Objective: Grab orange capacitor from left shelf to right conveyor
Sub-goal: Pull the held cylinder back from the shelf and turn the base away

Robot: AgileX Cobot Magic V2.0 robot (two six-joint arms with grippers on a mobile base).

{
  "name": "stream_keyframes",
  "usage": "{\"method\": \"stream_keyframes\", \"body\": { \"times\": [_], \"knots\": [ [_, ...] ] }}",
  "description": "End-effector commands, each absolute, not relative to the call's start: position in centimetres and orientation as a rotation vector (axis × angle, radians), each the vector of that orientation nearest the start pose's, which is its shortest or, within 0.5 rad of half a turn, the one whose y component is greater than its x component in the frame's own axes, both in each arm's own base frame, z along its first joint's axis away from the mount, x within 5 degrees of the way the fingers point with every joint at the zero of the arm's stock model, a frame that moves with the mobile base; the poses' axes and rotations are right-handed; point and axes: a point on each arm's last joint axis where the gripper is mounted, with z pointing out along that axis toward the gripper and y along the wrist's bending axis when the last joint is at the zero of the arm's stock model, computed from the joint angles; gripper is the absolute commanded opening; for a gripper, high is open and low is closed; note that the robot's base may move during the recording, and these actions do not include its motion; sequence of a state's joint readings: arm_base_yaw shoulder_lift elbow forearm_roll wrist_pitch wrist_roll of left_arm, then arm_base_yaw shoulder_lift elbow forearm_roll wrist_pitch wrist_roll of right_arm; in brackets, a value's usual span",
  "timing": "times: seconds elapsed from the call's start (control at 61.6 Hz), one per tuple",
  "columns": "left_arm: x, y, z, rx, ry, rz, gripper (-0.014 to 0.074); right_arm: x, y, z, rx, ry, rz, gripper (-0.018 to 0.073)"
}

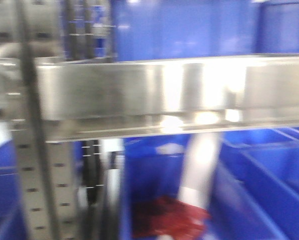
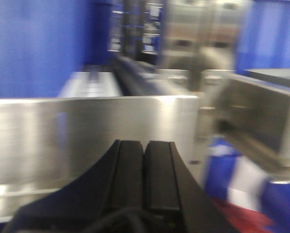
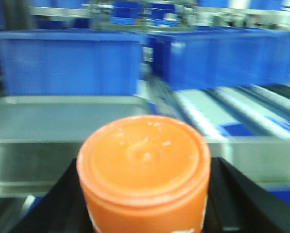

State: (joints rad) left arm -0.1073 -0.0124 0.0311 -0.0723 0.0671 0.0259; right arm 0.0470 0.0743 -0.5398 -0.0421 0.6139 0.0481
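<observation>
The orange capacitor [image 3: 144, 170], a round orange cylinder with its flat end toward the camera, sits between the black fingers [image 3: 237, 199] of my right gripper [image 3: 144, 194], which is shut on it. It fills the lower middle of the right wrist view. My left gripper [image 2: 145, 167] is shut and empty, its two black pads [image 2: 127, 170] pressed together in front of a steel shelf rail [image 2: 86, 131]. Neither gripper can be made out in the blurred front view.
A steel shelf beam [image 1: 169, 90] crosses the front view, with a perforated upright [image 1: 34, 175] at left. Blue bins [image 1: 269, 170] lie below; one holds red parts [image 1: 169, 220]. In the right wrist view, blue bins [image 3: 72, 63] stand behind a steel tray [image 3: 62, 121], with conveyor rollers [image 3: 242, 107] at right.
</observation>
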Motion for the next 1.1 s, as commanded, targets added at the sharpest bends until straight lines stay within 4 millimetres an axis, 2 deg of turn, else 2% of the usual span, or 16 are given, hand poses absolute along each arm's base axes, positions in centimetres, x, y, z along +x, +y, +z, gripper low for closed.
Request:
{"method": "stream_keyframes", "body": {
  "times": [0.0, 1.088],
  "knots": [
    [5.49, -0.61, 20.76, 0.046, 1.465, -0.132, -0.0127, 1.36, -0.18, 34.19, -0.015, 1.533, 0.009, 0.0057],
    [5.49, -0.61, 20.76, 0.046, 1.465, -0.132, -0.0127, 1.36, -0.18, 34.19, -0.015, 1.533, 0.009, 0.0057]
  ]
}}
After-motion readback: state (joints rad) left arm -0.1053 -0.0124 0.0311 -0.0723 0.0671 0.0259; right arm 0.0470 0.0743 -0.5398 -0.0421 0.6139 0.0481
